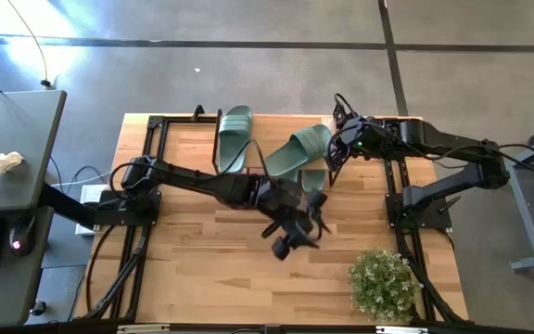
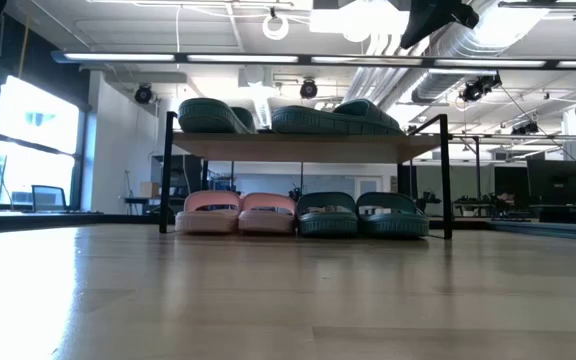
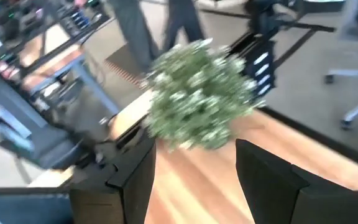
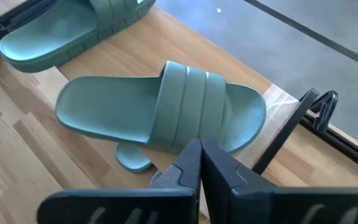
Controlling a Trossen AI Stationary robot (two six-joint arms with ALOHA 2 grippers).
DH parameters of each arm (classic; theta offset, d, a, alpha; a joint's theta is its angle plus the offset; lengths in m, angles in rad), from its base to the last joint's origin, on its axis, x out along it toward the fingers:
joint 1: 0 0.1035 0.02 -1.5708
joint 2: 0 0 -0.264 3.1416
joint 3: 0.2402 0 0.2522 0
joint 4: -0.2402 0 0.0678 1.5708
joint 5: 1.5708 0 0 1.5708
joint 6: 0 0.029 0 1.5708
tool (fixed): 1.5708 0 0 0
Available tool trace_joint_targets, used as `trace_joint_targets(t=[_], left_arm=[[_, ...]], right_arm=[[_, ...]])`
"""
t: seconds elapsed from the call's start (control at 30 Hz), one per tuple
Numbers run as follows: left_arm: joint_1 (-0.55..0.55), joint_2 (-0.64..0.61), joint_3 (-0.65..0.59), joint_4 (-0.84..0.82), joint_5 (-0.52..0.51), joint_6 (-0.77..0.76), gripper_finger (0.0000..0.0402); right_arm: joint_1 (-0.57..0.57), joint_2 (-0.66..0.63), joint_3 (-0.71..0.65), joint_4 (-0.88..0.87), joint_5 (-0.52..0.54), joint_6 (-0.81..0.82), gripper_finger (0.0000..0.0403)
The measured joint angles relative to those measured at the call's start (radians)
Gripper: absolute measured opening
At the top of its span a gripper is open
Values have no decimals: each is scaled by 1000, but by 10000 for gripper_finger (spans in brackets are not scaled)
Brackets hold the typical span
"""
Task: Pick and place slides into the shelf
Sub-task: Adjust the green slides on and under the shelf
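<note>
The shelf [image 2: 308, 147] stands at the table's far side. Its lower tier holds two pink slides [image 2: 238, 213] and two green slides [image 2: 360, 214]. Two more sage-green slides lie on its plank top, soles down: one on the left [image 1: 235, 139], one on the right [image 1: 304, 148] [image 4: 166, 115]. My right gripper [image 1: 332, 160] [image 4: 199, 158] is shut and hangs by the near right edge of the right slide. My left gripper [image 1: 301, 237] [image 3: 194, 180] is open over the table's middle, turned toward the plant, holding nothing. My right gripper's shut fingertips [image 4: 191, 155] stand at the edge of the right green slide, beside its strap [image 4: 185, 106], coming from above and the right. Whether they touch the slide I cannot tell. The slide lies flat on the shelf top.
A potted green plant [image 1: 381, 283] [image 3: 197, 96] stands near the table's near right corner, straight ahead of my left gripper. Black frame rails [image 1: 137, 241] run along both table sides. The shelf's black corner post [image 4: 319, 106] is close to my right gripper. Bare wood lies near the front edge.
</note>
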Motion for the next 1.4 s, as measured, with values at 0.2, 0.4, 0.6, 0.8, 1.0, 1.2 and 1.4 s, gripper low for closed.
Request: trace_joint_targets(t=[0.2,0.4,0.6,0.8,1.0,1.2,1.4], left_arm=[[76,-1,0,-121,-15,28,204],[192,-96,-1,-254,-18,77,204],[287,-282,0,-405,-71,149,204],[379,-472,1,-516,-265,213,204],[501,-647,1,-633,-277,200,204],[581,-832,-130,-680,-283,133,204],[586,-1154,-625,-356,-314,-6,204]], right_arm=[[0,0,0,-3,-3,1,0],[0,0,0,-3,-6,-18,0],[0,0,-1,1,-2,-42,0],[0,0,-1,5,-2,-40,0],[0,0,-2,6,-3,-33,0],[-1,0,-2,11,-3,-32,0],[-2,0,-2,17,-4,-31,0]])
